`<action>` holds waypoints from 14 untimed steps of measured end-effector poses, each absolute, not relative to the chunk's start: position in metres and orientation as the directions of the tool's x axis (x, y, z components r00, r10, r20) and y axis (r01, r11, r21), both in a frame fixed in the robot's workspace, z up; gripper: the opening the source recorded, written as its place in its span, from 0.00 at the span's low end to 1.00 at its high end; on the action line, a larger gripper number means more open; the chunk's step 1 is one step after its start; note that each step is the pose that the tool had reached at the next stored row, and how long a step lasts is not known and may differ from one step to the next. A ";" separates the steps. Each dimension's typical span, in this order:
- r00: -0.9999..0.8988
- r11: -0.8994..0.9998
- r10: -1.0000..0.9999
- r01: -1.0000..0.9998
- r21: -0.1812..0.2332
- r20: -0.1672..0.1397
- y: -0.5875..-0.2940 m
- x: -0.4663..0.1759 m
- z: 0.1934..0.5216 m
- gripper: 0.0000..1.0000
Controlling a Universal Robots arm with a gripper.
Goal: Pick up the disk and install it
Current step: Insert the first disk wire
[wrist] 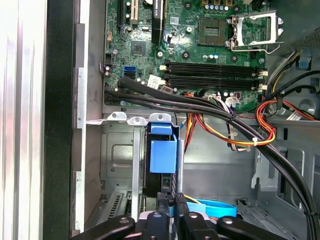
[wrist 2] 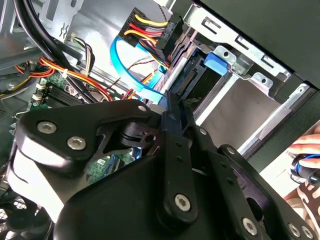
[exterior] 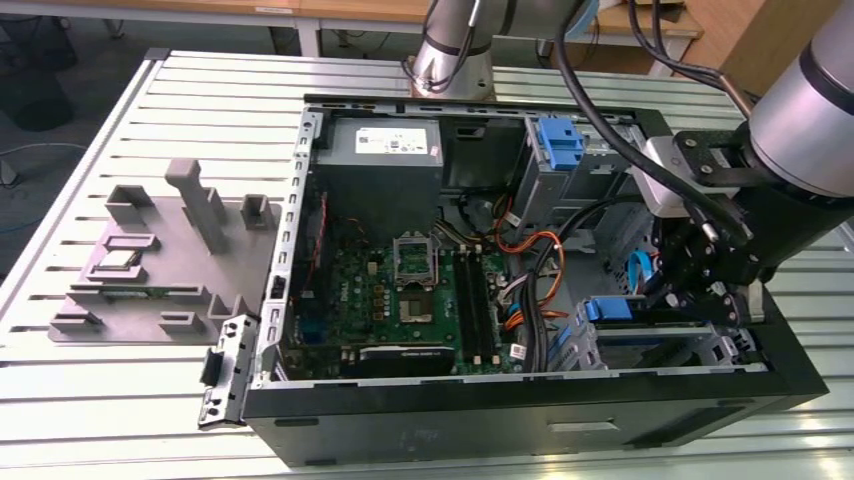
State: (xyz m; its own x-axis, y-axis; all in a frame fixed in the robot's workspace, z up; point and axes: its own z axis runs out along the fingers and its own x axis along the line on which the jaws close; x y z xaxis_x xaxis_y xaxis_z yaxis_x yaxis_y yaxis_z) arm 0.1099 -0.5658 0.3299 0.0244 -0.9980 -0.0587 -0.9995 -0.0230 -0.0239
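Slatted metal bench [exterior: 160, 400] under everything, with an open black PC case [exterior: 534, 420] lying on it, and my claw [exterior: 694, 285] is down inside the case at the exterior view's right, over the drive bay corner. From the first wrist view the claw [wrist: 172, 207] looks pinched nearly closed, fingers [wrist: 181, 206] close together on the thin edge of the disk [wrist: 162, 150], which sits upright in the metal drive cage [wrist: 117, 165] with its blue carrier tab facing the camera. I can't swear how firm the grip is, but the fingers are touching its end. In the second wrist view the claw [wrist 2: 172, 112] points at the same bay, blue tab [wrist 2: 216, 62] just past it, and a blue flat cable [wrist 2: 132, 75] loops beside the fingers. Further out there's the green motherboard [exterior: 400, 300] in the middle of the case, orange and red wire bundles [wrist: 265, 125] running alongside, and a grey fixture block [exterior: 147, 270] on the bench at the exterior view's left. Someone's hand [wrist 2: 307, 150] shows at the edge of the second wrist view.
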 end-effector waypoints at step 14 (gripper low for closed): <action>0.024 -0.023 -0.998 -0.999 -0.024 -0.058 -0.566 0.110 0.334 0.29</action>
State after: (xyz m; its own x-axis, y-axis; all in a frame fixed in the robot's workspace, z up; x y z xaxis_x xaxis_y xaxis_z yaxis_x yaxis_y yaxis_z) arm 0.1099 -0.5658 0.3339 0.0243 -0.9980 -0.0583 -0.9994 -0.0230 -0.0239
